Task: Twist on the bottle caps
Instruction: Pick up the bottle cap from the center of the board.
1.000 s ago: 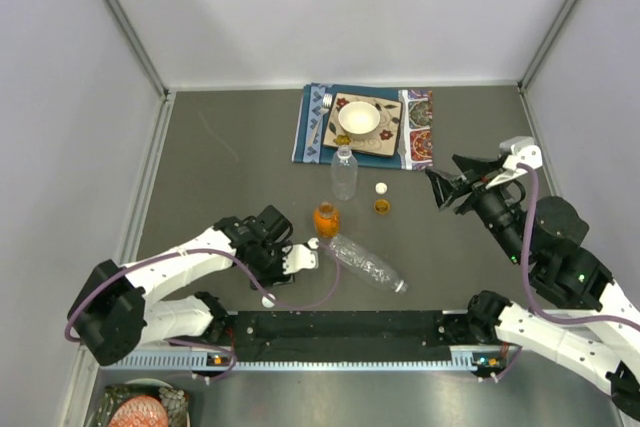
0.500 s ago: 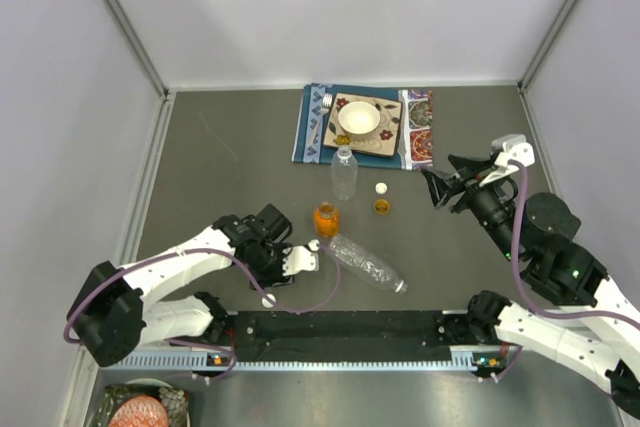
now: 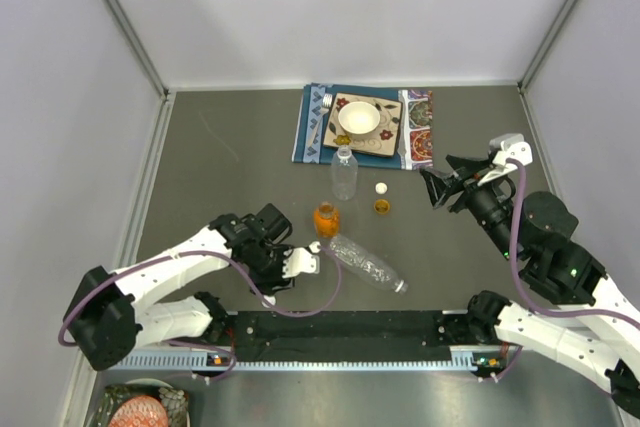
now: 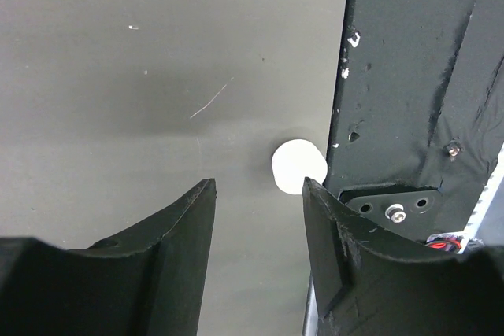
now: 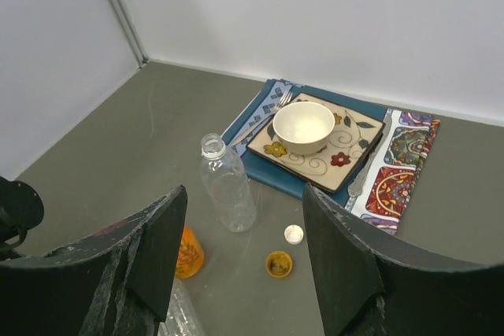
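My left gripper [image 4: 258, 186] hangs open just above the grey table, nothing between its fingers; in the top view it [image 3: 283, 275] is near the front rail. A white cap [image 4: 299, 167] lies flat just past the right fingertip, against the black rail [image 4: 409, 76]. A clear bottle [image 3: 344, 172] stands upright and uncapped, with the squat orange bottle [image 3: 326, 218] in front of it. Another clear bottle [image 3: 365, 262] lies on its side. A white cap [image 5: 294, 234] and an orange cap [image 5: 279, 264] rest side by side. My right gripper [image 3: 432, 190] is open, raised at the right and aimed at them.
A blue placemat [image 3: 312, 132] at the back carries a patterned plate [image 3: 392, 137], a white bowl [image 3: 359, 118] and a fork [image 3: 324, 107]. Grey walls enclose the table on three sides. The black rail [image 3: 340, 327] runs along the near edge.
The right gripper has drifted a little left, toward the caps. The left gripper has shifted slightly toward the near rail; its jaws stay open.
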### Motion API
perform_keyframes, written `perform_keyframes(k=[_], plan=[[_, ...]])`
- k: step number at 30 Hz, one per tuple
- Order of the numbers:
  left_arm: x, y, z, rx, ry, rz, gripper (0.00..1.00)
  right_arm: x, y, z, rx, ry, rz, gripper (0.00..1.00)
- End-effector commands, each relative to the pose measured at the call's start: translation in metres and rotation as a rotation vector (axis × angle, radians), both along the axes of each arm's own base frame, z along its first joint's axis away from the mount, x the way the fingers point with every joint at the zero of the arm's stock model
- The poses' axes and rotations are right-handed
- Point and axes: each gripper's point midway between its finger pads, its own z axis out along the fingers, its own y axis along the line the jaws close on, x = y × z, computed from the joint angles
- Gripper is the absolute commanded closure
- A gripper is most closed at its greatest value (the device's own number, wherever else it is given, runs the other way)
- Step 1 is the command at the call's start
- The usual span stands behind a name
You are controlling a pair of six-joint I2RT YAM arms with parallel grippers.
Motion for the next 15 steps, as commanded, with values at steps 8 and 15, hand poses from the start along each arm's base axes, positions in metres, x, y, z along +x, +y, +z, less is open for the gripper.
perform_keyframes(k=[8,15], plan=[[-0.006,0.007,-0.015,0.063,-0.022,-0.06,0.44,0.001,-0.001,0.0,0.01,0.006,-0.009,0.39],[-0.003,0.002,-0.026,0.101,-0.053,-0.071,0.43,0.002,0.0,0.001,0.008,0.007,-0.009,0.39]])
